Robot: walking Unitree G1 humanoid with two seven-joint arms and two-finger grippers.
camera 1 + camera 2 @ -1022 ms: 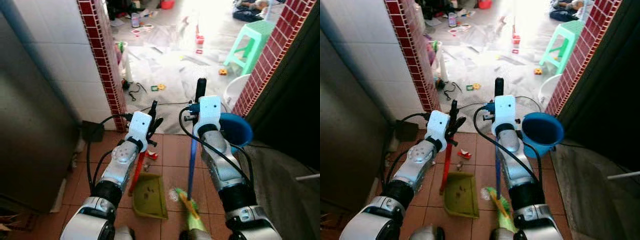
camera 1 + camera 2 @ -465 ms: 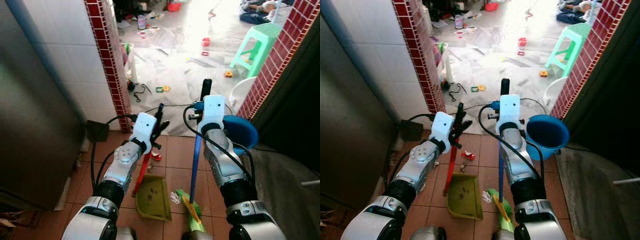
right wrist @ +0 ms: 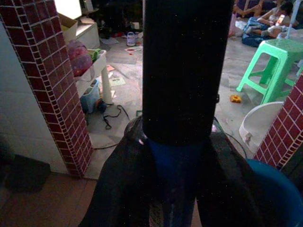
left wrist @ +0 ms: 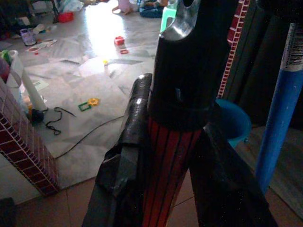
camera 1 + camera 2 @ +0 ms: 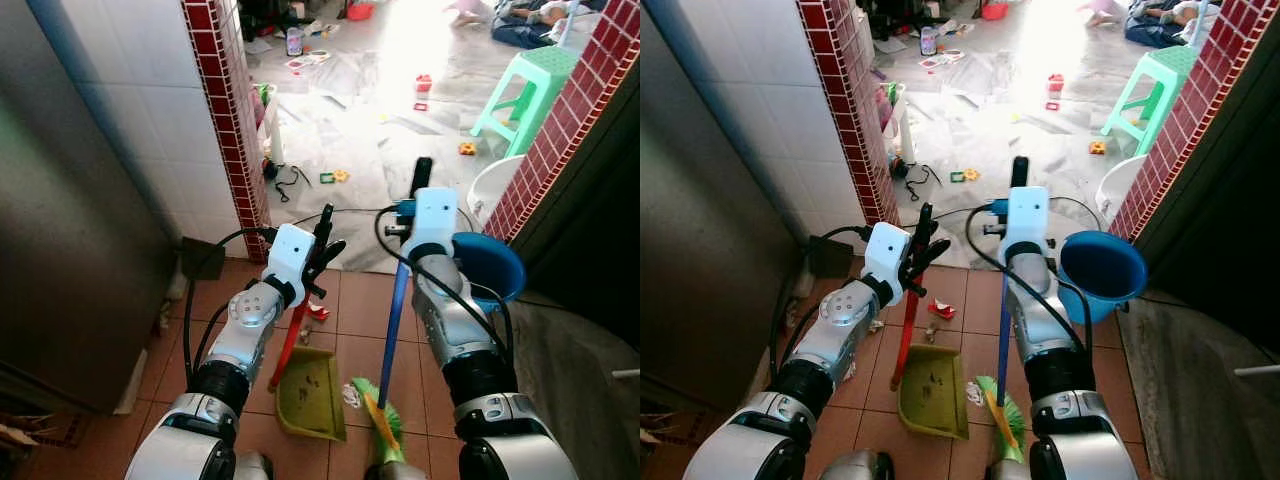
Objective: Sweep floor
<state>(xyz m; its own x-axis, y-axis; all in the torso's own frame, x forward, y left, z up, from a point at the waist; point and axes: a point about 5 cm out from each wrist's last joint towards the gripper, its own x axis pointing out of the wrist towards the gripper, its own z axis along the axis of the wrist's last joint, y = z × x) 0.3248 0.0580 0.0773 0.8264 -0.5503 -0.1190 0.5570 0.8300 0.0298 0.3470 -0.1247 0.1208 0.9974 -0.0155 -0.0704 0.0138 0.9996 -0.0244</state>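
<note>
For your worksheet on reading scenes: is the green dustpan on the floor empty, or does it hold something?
Not empty: the dustpan, resting on the tiled floor, shows a few small dark bits of debris inside.

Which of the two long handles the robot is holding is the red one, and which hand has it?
The red dustpan handle, gripped by the left hand; it leads down to the olive-green dustpan. The right hand holds the blue broom handle.

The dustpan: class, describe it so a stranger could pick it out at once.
Start at the red brick pillar and drop to the terracotta tile floor before the robot. The dustpan lies flat there beside the green broom head; its olive-green tray and red handle, held by the left end effector, set it apart.
</note>
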